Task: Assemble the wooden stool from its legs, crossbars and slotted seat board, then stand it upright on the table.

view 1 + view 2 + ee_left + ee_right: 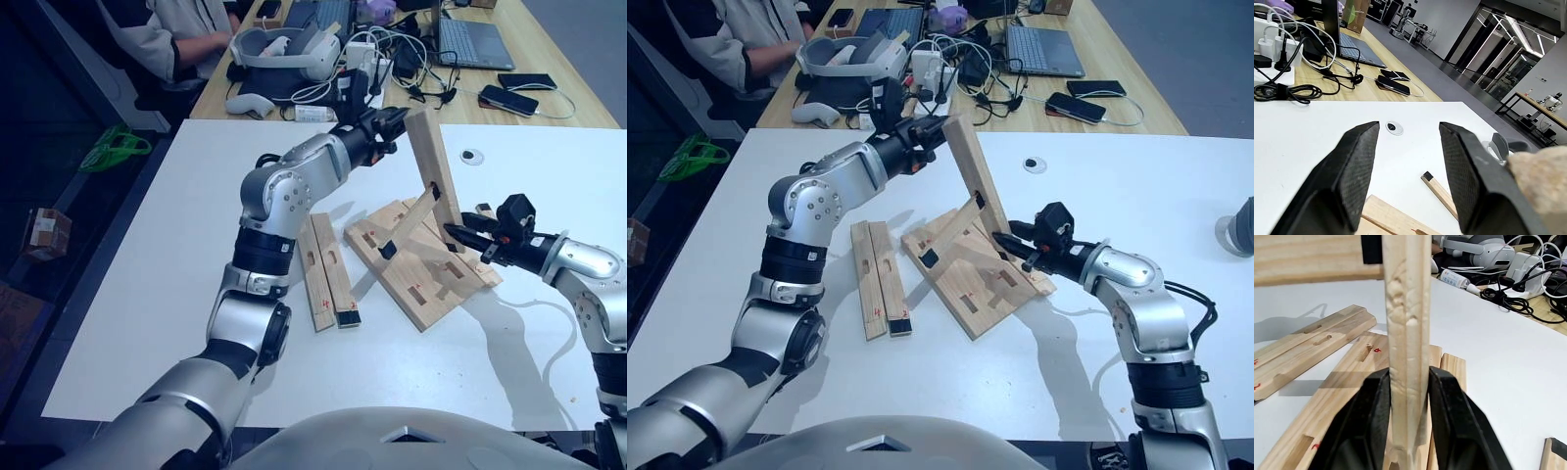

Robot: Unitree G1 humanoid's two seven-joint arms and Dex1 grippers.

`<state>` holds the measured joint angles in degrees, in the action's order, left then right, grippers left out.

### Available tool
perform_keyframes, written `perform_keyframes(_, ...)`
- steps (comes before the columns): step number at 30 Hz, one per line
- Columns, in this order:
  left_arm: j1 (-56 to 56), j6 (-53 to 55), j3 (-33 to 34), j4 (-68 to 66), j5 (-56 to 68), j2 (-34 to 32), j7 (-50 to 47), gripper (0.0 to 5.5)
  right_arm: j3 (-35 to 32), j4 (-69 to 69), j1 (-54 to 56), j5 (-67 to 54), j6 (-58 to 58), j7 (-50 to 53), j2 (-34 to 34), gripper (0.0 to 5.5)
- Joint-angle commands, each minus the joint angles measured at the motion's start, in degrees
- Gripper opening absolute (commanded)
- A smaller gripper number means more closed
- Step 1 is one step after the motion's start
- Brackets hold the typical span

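Right gripper [1005, 241] clamps the foot of the upright leg [432, 157] above the slotted seat board [416, 289] on the white table [147, 294]; left gripper [396, 123], fingers spread and empty, hangs beside the leg's top

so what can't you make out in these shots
Right wrist view: part of the seat board, hidden by the right end effector.
Left wrist view: wood piece beside the left end effector, blurred, cut off by the edge.
Eye views: red marks on the loose boards, too small to read.
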<state>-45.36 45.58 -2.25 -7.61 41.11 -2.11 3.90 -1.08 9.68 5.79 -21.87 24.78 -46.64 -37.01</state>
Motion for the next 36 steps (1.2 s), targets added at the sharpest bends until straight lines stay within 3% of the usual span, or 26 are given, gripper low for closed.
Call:
perform_keyframes(1,3.6,4.7,-0.2,6.9,1.1,3.6,-2.1,2.26,1.0,-1.8,3.3,1.1,-0.5,0.5,1.1,1.02)
perform_keyframes(7,6.7,8.3,-1.4,12.4,0.5,7.7,-2.9,2.26,3.3,-4.9,6.4,3.4,-2.6,-0.9,2.3,1.02)
perform_keyframes(25,6.1,9.4,-1.1,13.8,-1.2,8.4,-0.3,2.26,5.2,-11.0,12.7,8.1,-3.7,1.9,5.6,1.02)
perform_keyframes(30,6.2,8.4,1.0,13.2,-1.9,8.1,-0.8,2.26,0.4,-7.0,10.8,4.2,1.2,3.6,5.2,1.02)
perform_keyframes(36,5.5,5.2,7.2,11.7,-2.4,7.0,-2.3,2.26,-13.9,2.8,0.7,-9.1,11.9,7.2,6.7,1.02)
